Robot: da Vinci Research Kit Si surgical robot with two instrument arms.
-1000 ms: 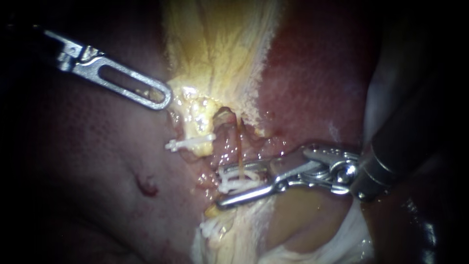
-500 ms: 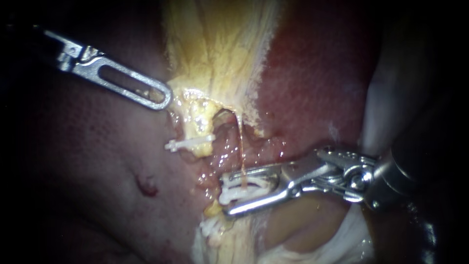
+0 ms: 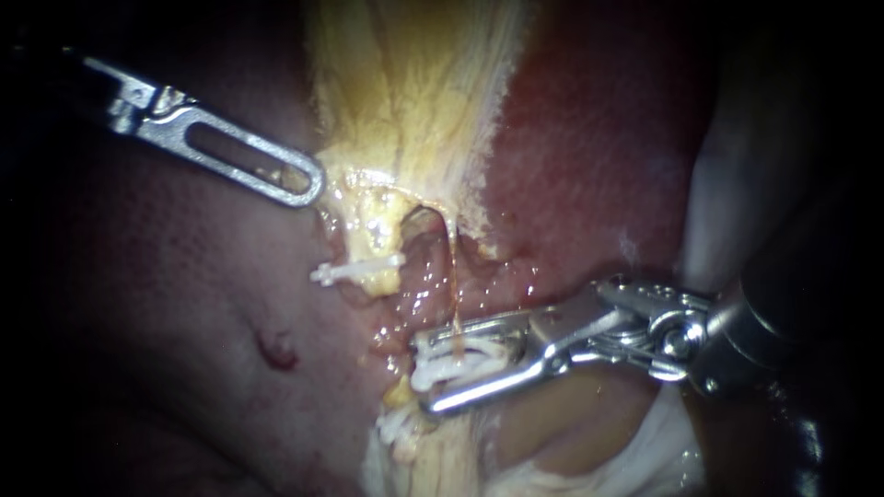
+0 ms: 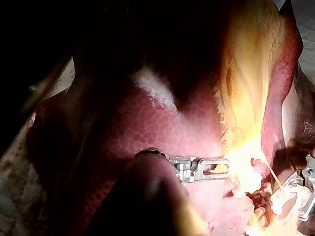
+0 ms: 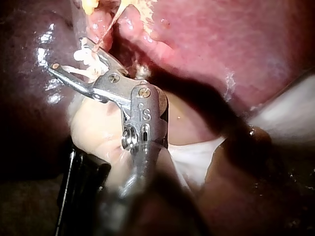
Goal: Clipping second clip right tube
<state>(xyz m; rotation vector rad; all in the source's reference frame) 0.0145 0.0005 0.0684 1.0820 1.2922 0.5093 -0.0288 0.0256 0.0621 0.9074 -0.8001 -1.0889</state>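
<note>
Left instrument enters from the upper left, its tip at the edge of a sheet of tissue. The liver lies right of the sheet.

Right instrument enters from the right, jaws clasping the second clip from both sides, around the right tube.

Another clip sits up-left of the jaws, and a third clip just below them.

A white cloth shows from under the tissue at one edge. The liver lies on it, its red lobes covering nearly all of it. The bench beneath is hidden.
</note>
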